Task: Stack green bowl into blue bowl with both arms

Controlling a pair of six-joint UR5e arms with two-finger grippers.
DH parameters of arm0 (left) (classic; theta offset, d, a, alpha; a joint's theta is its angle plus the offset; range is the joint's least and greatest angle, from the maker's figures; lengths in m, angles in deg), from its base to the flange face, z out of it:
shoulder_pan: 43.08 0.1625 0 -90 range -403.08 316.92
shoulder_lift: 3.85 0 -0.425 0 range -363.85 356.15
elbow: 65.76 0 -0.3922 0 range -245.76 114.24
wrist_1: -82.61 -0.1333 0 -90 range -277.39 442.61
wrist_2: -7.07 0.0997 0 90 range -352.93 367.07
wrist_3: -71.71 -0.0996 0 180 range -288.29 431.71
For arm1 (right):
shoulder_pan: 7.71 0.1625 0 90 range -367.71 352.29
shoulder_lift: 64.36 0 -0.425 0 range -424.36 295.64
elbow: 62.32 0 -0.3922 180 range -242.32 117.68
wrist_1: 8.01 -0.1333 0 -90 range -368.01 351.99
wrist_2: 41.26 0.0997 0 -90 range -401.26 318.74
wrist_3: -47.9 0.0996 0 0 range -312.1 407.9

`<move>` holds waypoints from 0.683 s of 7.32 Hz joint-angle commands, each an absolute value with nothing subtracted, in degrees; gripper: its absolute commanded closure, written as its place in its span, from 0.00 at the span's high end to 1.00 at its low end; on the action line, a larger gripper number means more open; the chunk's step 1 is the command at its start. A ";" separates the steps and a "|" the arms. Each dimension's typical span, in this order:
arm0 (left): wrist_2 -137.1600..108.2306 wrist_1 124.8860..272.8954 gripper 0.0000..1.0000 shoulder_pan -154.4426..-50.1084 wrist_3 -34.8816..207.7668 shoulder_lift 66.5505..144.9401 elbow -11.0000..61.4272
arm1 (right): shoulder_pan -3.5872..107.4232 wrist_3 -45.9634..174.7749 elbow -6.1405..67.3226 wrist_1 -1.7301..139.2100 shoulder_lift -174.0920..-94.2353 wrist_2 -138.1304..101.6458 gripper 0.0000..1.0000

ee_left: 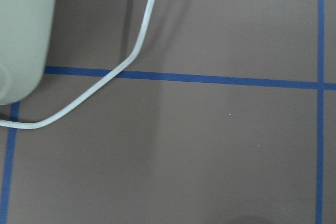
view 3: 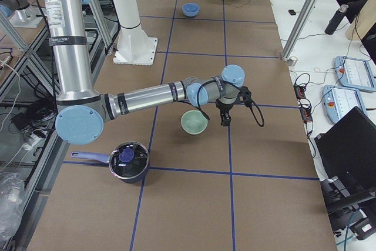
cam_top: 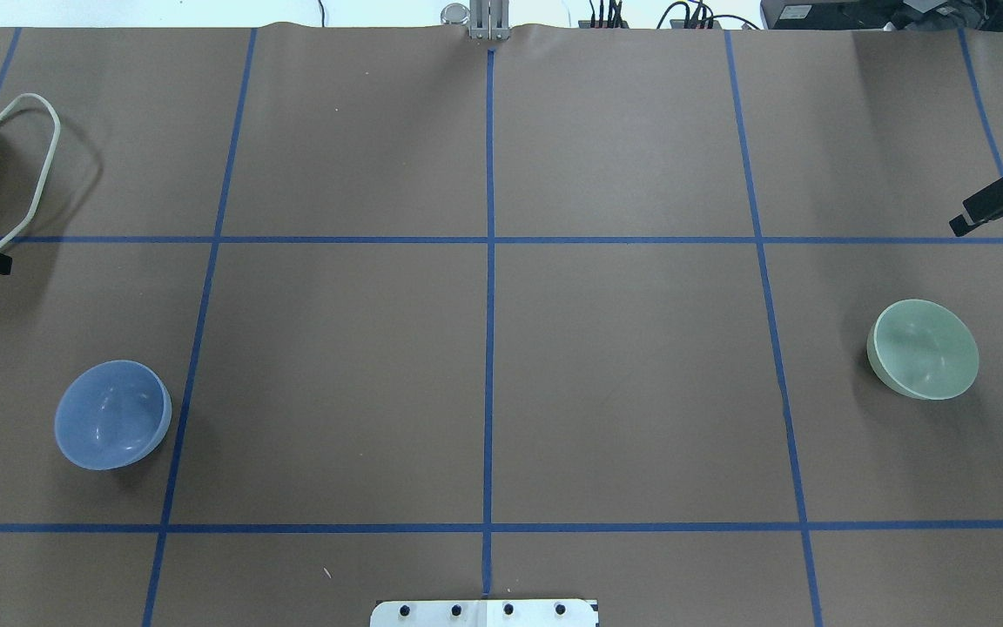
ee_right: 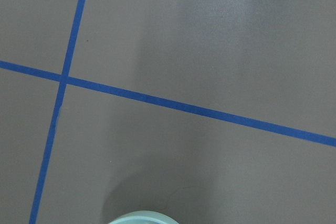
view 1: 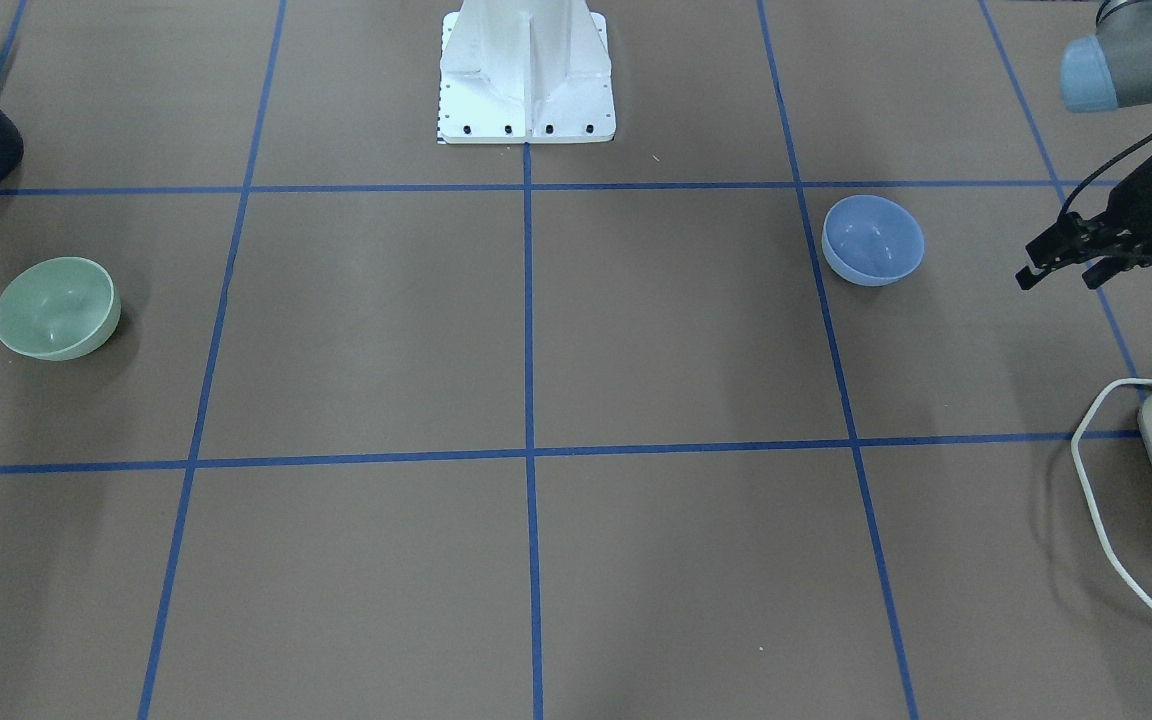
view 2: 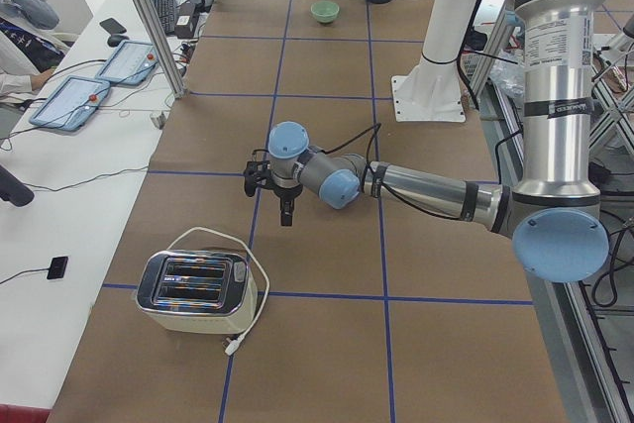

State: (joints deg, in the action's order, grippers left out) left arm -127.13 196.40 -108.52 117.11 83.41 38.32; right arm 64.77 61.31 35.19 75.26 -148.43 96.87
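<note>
Green bowl (ee_right: 139, 220) and blue bowl (cam_top: 112, 415) flank the pedestal (view 1: 526, 70), unstacked, ungrasped; left claw (view 1: 1058, 277) gapes empty, right claw (cam_top: 989, 205) gapes empty too.

robotics lab, long table covered in brown paper gridded with blue tape (view 2: 327, 344) under the left gripper (view 2: 285, 215), silver-grey tubular jointed arm (view 2: 426, 190) carrying it, white metal pedestal (view 2: 436, 96) behind it, blue-rimmed tablet consoles (view 2: 127, 59) on a white side bench (view 2: 59, 195) beyond it, aluminium frame post (view 2: 149, 17)

Pale green bowl (cam_top: 924, 348) sits upright, mouth up, near the right edge of the bench (cam_top: 623, 366). Periwinkle blue bowl (cam_top: 112, 414) sits upright near the left edge, well apart.
</note>
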 commanded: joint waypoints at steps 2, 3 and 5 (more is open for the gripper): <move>-126.70 205.89 0.99 -100.58 127.33 82.38 38.13 | 64.62 61.26 35.24 75.23 -147.94 96.99 1.00; -126.61 208.71 0.98 -99.34 127.35 80.20 38.04 | 64.62 61.26 35.24 75.23 -147.94 96.99 1.00; -126.53 213.20 0.98 -97.06 127.52 77.02 37.96 | 64.53 61.18 35.24 75.23 -148.03 96.99 1.00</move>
State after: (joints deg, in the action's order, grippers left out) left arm -126.57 210.60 -98.50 127.27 78.69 38.04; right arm 64.59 61.24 35.25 75.23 -147.97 96.99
